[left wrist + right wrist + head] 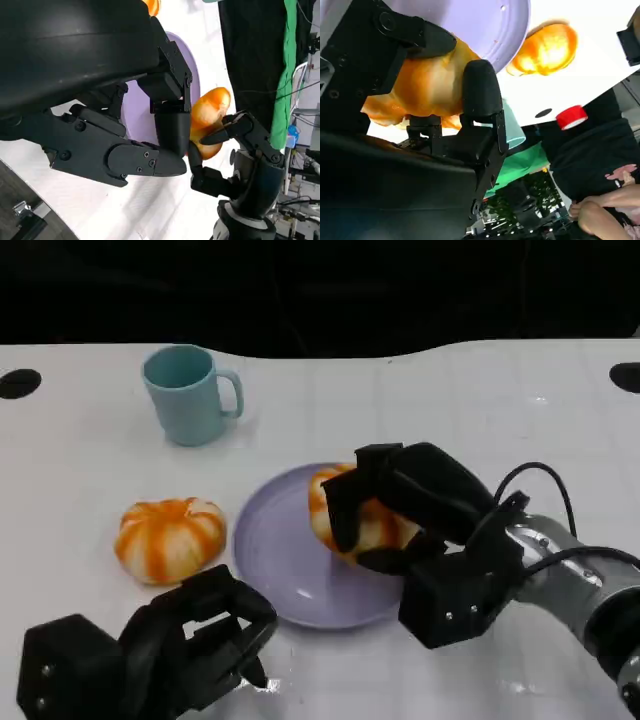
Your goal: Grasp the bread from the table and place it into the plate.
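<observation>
Gripping the bread (362,523) in the right hand (415,510), fingers wrapping it over the right part of the plate (275,550), near the table's (80,455) middle. Resting the left hand (180,645) at the near edge, fingers loosely curled, holding nothing. Risking a roll off the rim if letting go too high, or nudging the second bread (168,537) lying just left of the plate.

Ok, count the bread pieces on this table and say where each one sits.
2. One bread lies on the table left of the plate. The other bread is held by the right hand over the plate. No others are visible.
</observation>
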You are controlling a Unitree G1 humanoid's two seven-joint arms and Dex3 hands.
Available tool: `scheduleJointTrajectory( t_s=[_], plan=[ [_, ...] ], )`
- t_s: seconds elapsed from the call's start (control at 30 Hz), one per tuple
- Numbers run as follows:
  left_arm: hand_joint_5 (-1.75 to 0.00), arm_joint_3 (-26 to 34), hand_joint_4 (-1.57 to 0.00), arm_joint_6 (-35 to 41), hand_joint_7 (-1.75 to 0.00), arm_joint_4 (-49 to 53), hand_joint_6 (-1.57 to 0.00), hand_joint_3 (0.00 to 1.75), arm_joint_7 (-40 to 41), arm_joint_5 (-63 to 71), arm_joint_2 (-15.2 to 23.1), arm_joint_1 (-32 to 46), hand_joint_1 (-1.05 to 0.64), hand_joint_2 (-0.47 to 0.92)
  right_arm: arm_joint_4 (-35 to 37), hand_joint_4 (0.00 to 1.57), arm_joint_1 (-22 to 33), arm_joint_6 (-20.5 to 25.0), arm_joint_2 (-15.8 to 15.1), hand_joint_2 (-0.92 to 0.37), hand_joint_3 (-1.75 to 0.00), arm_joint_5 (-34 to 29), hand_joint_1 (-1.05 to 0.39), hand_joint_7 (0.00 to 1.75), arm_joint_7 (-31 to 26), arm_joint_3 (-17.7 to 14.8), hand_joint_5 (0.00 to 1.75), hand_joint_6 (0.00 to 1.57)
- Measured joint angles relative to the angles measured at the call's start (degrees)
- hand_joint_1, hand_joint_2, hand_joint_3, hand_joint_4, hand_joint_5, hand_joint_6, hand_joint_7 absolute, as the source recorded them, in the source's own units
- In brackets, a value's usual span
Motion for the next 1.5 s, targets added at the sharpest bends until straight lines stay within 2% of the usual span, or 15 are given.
scheduleJointTrajectory(
  t_s=[0.03,0.07,0.17,0.23,0.3,0.5,0.87,1.0,1.2,1.37,1.5],
  plan=[
    [-1.75,0.00,-0.74,0.00,-1.39,0.00,-0.75,0.37,0.00,0.00,0.00,0.00,-0.50,0.86,0.25,0.74,0.01,0.00,0.07,-0.52,-0.76,0.07,-0.17,0.68,0.19,-0.04,1.22,0.77],
    [-1.75,0.00,-0.74,0.00,-1.38,0.00,-0.75,0.37,0.00,0.00,0.00,0.00,-0.50,0.86,0.31,0.64,0.01,0.00,0.10,-0.60,-0.63,0.12,-0.24,0.50,0.37,-0.07,1.03,0.69],
    [-1.75,0.00,-0.75,0.00,-1.38,0.00,-0.75,0.37,0.00,0.00,-0.01,0.00,-0.50,0.86,0.22,0.47,-0.01,0.34,0.04,-0.85,-0.22,0.43,-0.41,0.15,2.58,-0.08,0.57,0.59],
    [-1.75,0.00,-0.75,-0.01,-1.38,0.00,-0.75,0.37,0.00,-0.01,-0.01,0.00,-0.50,0.86,0.12,0.41,-0.01,1.11,-0.14,-0.90,-0.15,0.41,-0.47,0.08,4.55,-0.02,0.47,0.55],
    [-1.75,0.00,-0.75,-0.01,-1.38,0.00,-0.75,0.37,0.00,-0.01,-0.01,0.01,-0.51,0.85,-0.29,0.31,0.00,1.81,-0.42,-0.92,-0.15,0.41,-0.55,0.04,6.02,-0.02,0.40,0.50],
    [-1.75,0.00,-0.74,-0.01,-1.38,-0.07,-0.75,0.37,0.00,0.00,-0.02,0.01,-0.51,0.86,-2.89,0.16,0.01,4.06,-1.47,-0.92,-0.20,0.36,-0.66,0.00,10.75,0.01,0.33,0.40],
    [-1.75,0.01,-0.74,0.00,-1.38,-0.44,-0.75,0.37,0.01,-0.01,-0.02,0.02,-0.51,0.86,-8.39,0.09,0.96,6.03,-2.84,-0.92,-0.24,2.28,-0.68,0.00,16.44,-0.34,0.31,0.31],
    [-1.75,0.04,-0.74,0.03,-1.38,-0.62,-0.75,0.37,0.01,-0.02,-0.02,0.02,-0.50,0.86,-10.13,0.27,2.12,6.31,-3.49,-0.92,-0.25,2.55,-0.65,0.00,17.15,-0.45,0.41,0.19],
    [-1.75,0.07,-0.75,0.03,-1.38,-0.62,-0.75,0.37,0.01,-0.17,-0.03,0.02,-0.50,0.86,-11.47,0.62,2.47,6.35,-4.77,-0.92,-0.23,2.36,-0.65,0.00,16.58,-0.51,0.43,0.14],
    [-1.75,0.07,-0.74,0.02,-1.38,-0.62,-0.74,0.38,0.01,-0.17,-0.03,0.02,-0.50,0.85,-12.26,0.70,2.76,6.45,-4.84,-0.92,-0.21,2.37,-0.64,0.01,16.11,-0.59,0.40,0.16],
    [-1.75,0.06,-0.75,0.02,-1.39,-0.62,-0.75,0.38,0.01,-0.16,-0.02,0.02,-0.50,0.85,-12.55,0.76,3.21,6.47,-4.89,-0.92,-0.20,2.38,-0.62,0.06,16.10,-0.61,0.40,0.26]
  ],
)
